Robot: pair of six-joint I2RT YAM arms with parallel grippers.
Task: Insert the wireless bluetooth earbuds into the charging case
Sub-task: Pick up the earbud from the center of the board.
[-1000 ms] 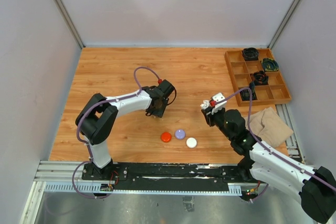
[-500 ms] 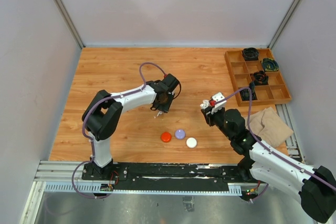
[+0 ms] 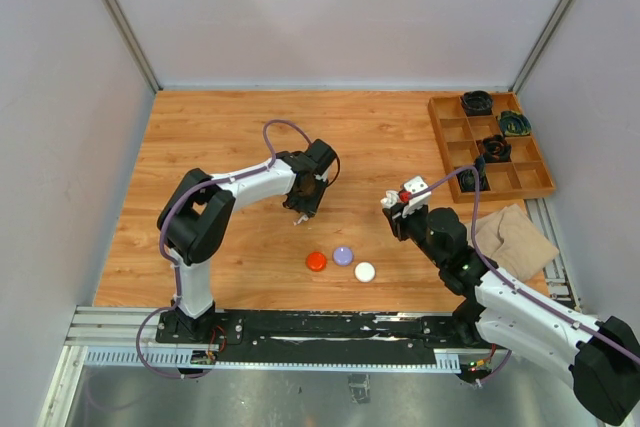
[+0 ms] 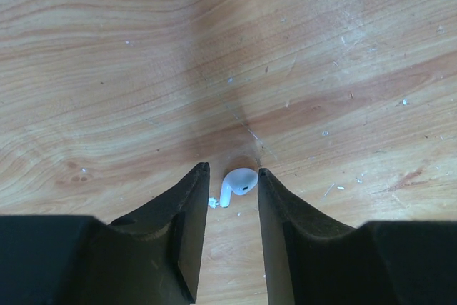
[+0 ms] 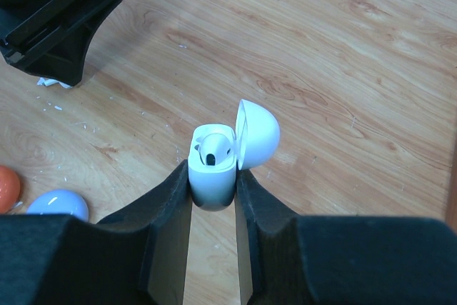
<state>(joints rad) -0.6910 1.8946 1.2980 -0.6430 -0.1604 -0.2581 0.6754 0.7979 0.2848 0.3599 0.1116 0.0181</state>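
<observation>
The left arm has swung its elbow toward the middle of the tabletop [image 3: 220,127] since a second ago, and its wrist now sits slightly farther from the bases. The left tool [image 4: 230,171] points down at the wood just beyond the three pucks. The right arm has not shifted, and the red puck [image 3: 316,261], lilac puck [image 3: 343,255] and white puck [image 3: 365,271] lie where they did.

The left tool's jaws stand narrow, one on each side of a white earbud [image 4: 238,182] that lies on the wood. The earbud's rounded head is against the right-hand finger and its short stem angles toward the other, with a sliver of gap there. A tiny white fleck lies just beside the stem.

The right tool [image 5: 212,166] is clamped on the white charging case [image 5: 212,183], held upright above the tabletop with its domed lid hinged open to one side. A second white earbud [image 5: 212,151] sits inside the case, its dark opening showing.

A wooden tray [image 3: 437,137] and a folded cloth [image 3: 512,237] lie at the right.
</observation>
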